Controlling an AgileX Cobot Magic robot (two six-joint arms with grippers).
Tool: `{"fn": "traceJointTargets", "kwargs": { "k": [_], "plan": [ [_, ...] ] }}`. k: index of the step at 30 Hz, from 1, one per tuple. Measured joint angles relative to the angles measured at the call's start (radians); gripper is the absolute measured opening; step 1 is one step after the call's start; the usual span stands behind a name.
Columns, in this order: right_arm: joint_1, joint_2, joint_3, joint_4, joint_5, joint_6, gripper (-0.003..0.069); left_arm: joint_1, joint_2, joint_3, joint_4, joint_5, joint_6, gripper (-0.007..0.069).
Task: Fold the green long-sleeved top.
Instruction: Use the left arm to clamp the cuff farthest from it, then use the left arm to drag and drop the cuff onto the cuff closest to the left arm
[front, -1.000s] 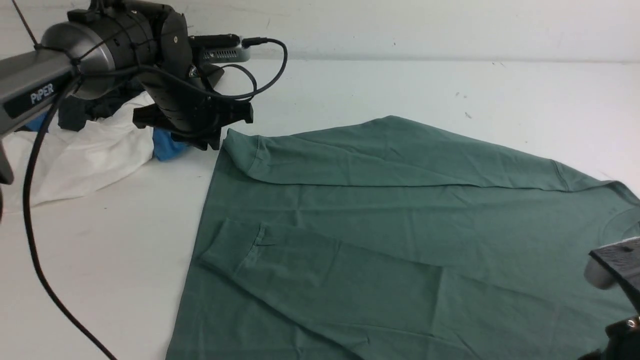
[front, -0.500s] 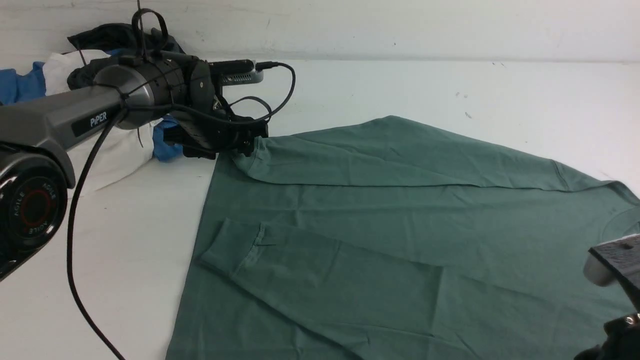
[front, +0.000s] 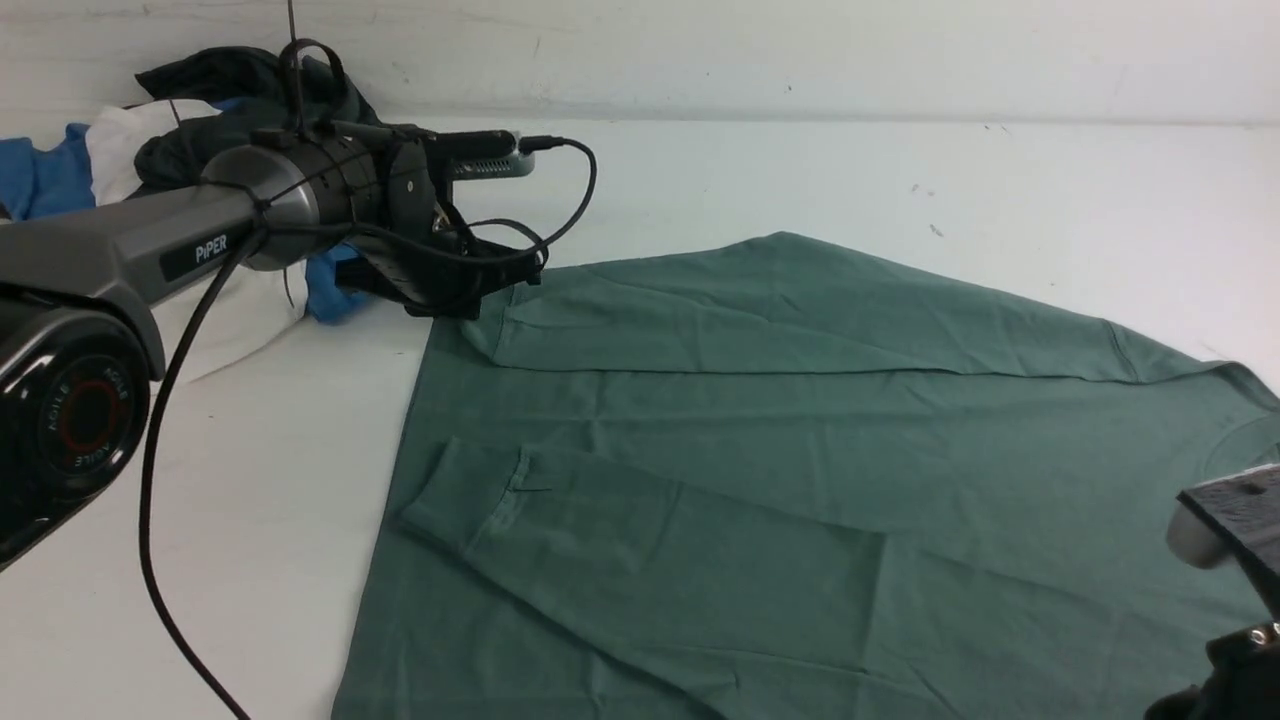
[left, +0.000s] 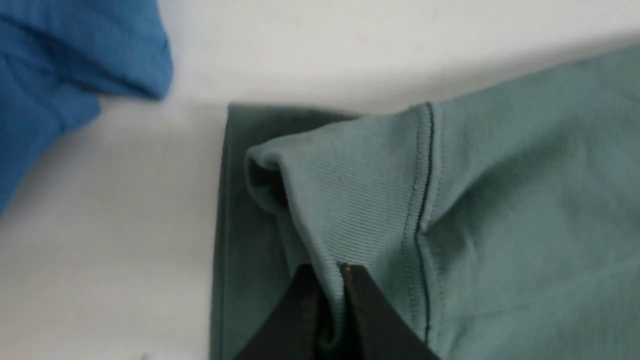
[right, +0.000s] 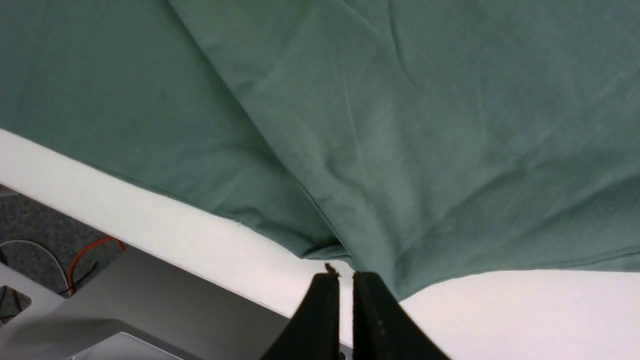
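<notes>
Sleeve work: a large sage-green cotton long-sleeved top (front: 800, 450) lies spread on the white bench (front: 250, 480), both sleeves folded across its body. The black left tool (left: 327, 272) is clamped on a ribbed sleeve cuff (left: 360, 200), which bunches just ahead of its tips. The black right tool (right: 341, 280) has its jaws together at the top's edge directly in front; whether cloth is pinched is unclear. Light and limp, the fabric will likely drape and slide, so cuffs and seams look the surest holds.
</notes>
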Motion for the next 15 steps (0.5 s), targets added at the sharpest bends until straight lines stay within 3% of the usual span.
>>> {"fn": "traceJointTargets", "kwargs": {
  "k": [7, 15],
  "plan": [
    [0.000, 0.000, -0.023, -0.073, 0.000, 0.067, 0.0033, -0.001, -0.136, 0.000, -0.017, 0.181, 0.010, 0.0016],
    [0.000, 0.004, -0.144, -0.389, 0.014, 0.253, 0.0033, -0.011, -0.327, -0.002, -0.117, 0.379, 0.079, 0.0016]
  ]
}}
